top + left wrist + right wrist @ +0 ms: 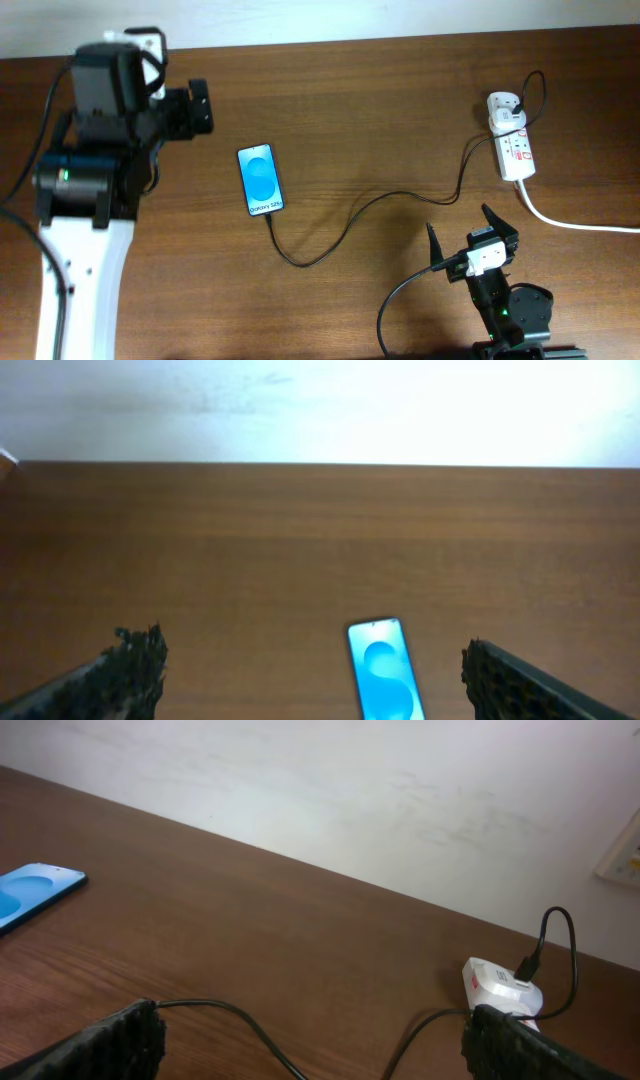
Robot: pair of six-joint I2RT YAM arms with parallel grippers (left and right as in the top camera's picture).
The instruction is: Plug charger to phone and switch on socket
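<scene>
1. The counter is seen as a broad, flat slab of brown wood grain with a smooth, matt look. Everything is carried on it, and the loose cable is allowed to lie where it falls.
2. The left end effector is held with its jaws spread wide and nothing between them, near the phone's far end. Its fingers are faced in black, coarsely textured padding, judged to be meant for friction on slick surfaces.
3. The right end effector is likewise parted fully and empty. It is placed by the near edge, between the cable's slack and the socket, a position judged suitable for reaching either one.
4. The charger is a thin, limp black cable. It is laid in loose curves from a white adapter on the socket across to the phone, and the slack is judged enough for the tip to be handled without dragging.
5. The socket is a rigid white plastic strip with red switch marks, set toward the far right. A thick white cord is led from its near end. The switch position cannot be read.
6. The phone is a slim, glossy rectangle laid flat with its blue screen up. The cable tip is found at its near short edge, but whether it is seated cannot be told.
</scene>
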